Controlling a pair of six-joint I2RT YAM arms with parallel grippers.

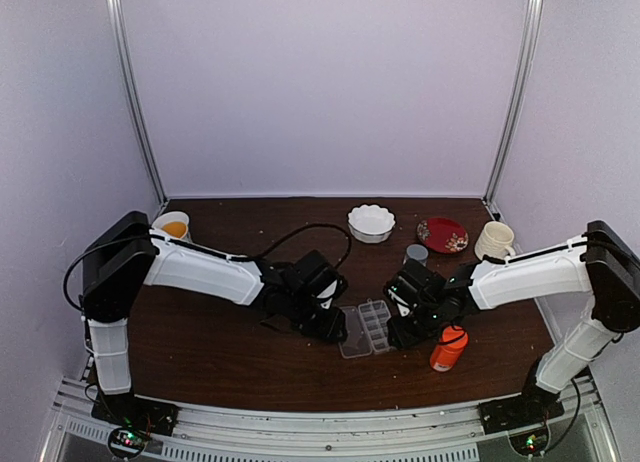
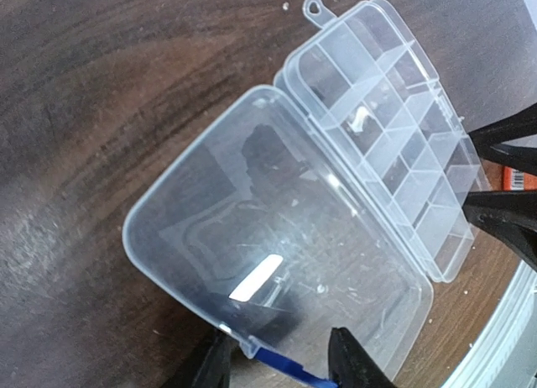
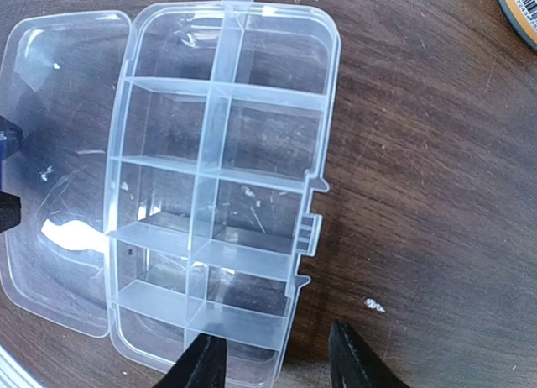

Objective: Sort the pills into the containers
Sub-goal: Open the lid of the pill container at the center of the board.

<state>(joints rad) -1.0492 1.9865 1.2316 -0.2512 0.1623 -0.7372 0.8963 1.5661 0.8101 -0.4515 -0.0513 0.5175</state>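
Right gripper (image 3: 277,342): stood released at six o'clock, astride organizer box (image 3: 226,178) wall.
Left gripper (image 2: 281,346): released, astride lid (image 2: 252,237).
Progress: box looked empty; sorting undone.

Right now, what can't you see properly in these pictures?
White bit inside the box and speck beside it: too small in the wrist views to call pills.
Blue thing at the left claw: cut off by the left wrist view's bottom edge.
Orange bottle: only a sliver shows at the left wrist view's edge.
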